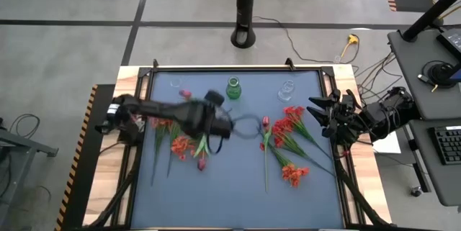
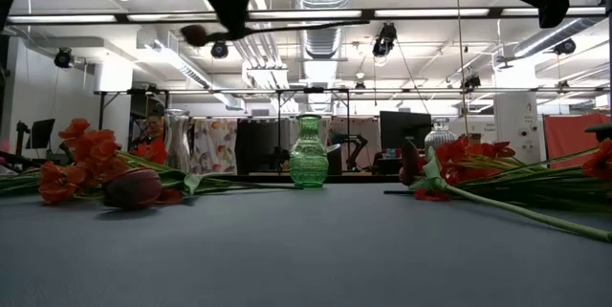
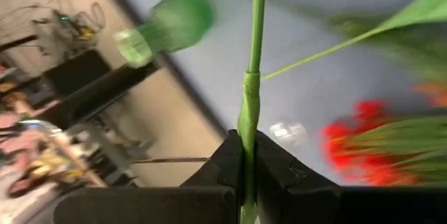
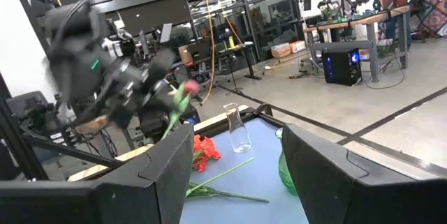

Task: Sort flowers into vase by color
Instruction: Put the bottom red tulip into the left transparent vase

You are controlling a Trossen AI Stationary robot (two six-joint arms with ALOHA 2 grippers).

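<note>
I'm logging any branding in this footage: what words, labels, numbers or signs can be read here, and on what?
None can be read.
The green vase, the clear vase and the flowers show no print.
Screens and gear in the room behind are too small or blurred to read.

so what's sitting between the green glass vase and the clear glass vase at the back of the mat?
Nothing. In the high view the blue mat is bare between the green glass vase and the clear glass vase.

A blue-grey table mat point(image 1: 238, 188) is laid with red flowers point(image 1: 288, 127) at both sides. A green vase point(image 1: 233, 88) and two clear vases point(image 1: 287, 91) are stood along its far edge.
</note>
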